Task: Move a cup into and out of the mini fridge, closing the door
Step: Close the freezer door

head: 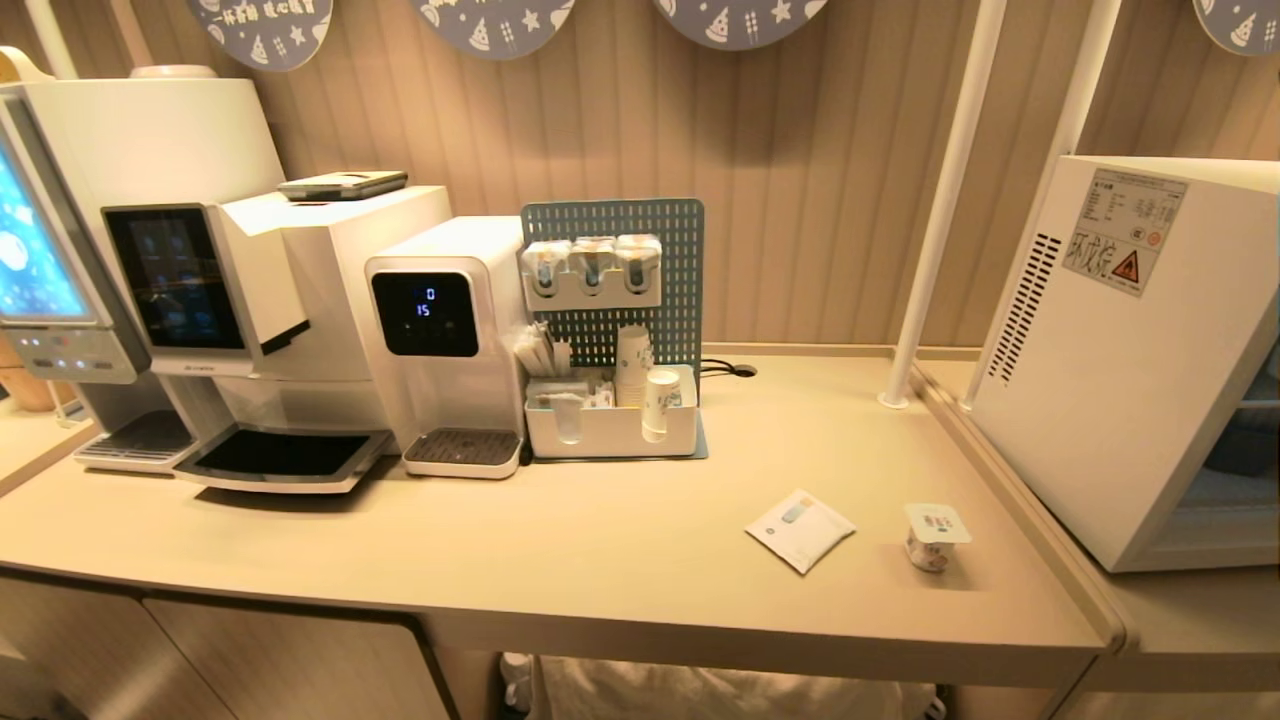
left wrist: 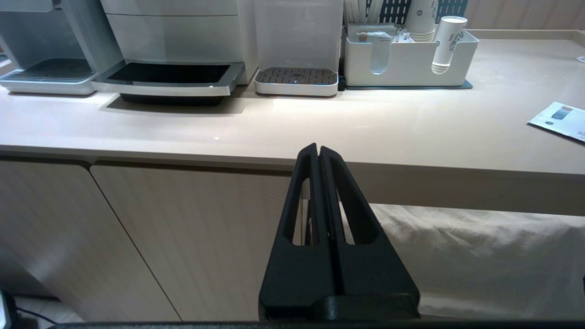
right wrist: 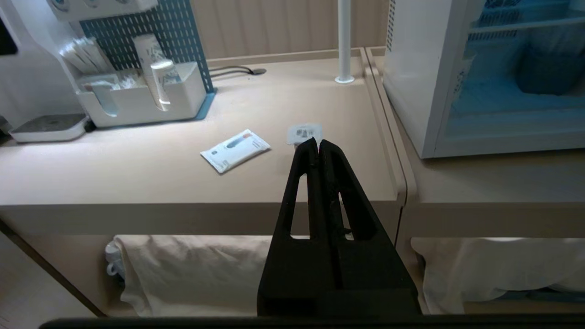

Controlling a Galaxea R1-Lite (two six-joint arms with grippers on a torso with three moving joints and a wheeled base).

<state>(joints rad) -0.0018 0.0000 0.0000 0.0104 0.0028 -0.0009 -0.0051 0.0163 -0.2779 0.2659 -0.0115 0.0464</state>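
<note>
The small white cup [head: 936, 537] with a flat printed lid stands on the beige counter [head: 600, 560], near its right end. To its right the white mini fridge [head: 1110, 380] sits on the adjoining surface. The door [right wrist: 516, 82], a pale-framed glass panel, lies flush on the fridge's front with bluish shelves showing through. My right gripper [right wrist: 318, 140] is shut and empty, held off the counter's front edge, and the cup's lid [right wrist: 304, 132] peeks out just beyond its tips. My left gripper [left wrist: 318, 148] is shut and empty in front of the counter edge. Neither arm shows in the head view.
A flat white packet [head: 800, 530] lies left of the cup. Coffee machines [head: 250, 300], a water dispenser [head: 440, 340] and a white organizer with paper cups [head: 610, 425] line the back left. A white post [head: 930, 220] rises beside the fridge. Cloth [right wrist: 192, 265] hangs under the counter.
</note>
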